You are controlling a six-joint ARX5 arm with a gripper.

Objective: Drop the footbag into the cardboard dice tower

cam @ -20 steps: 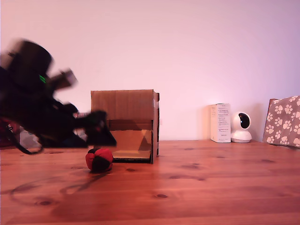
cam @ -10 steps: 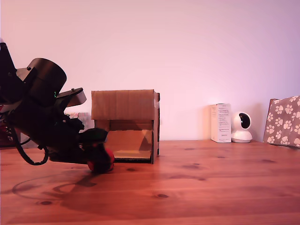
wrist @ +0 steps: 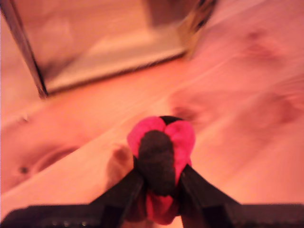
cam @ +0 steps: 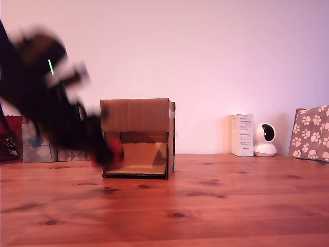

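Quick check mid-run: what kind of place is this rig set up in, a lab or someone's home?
Probably a home room, not a lab: a knotty wooden table against a plain wall, a small white camera, a white carton and a paw-print box on it.

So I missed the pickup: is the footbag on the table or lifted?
Lifted: the red-and-black footbag sits pinched in the gripper, above the wooden table.

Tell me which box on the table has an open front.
The brown cardboard box beside the tool, which grips the footbag. Its lower front shows a ramp inside; the white carton is closed.
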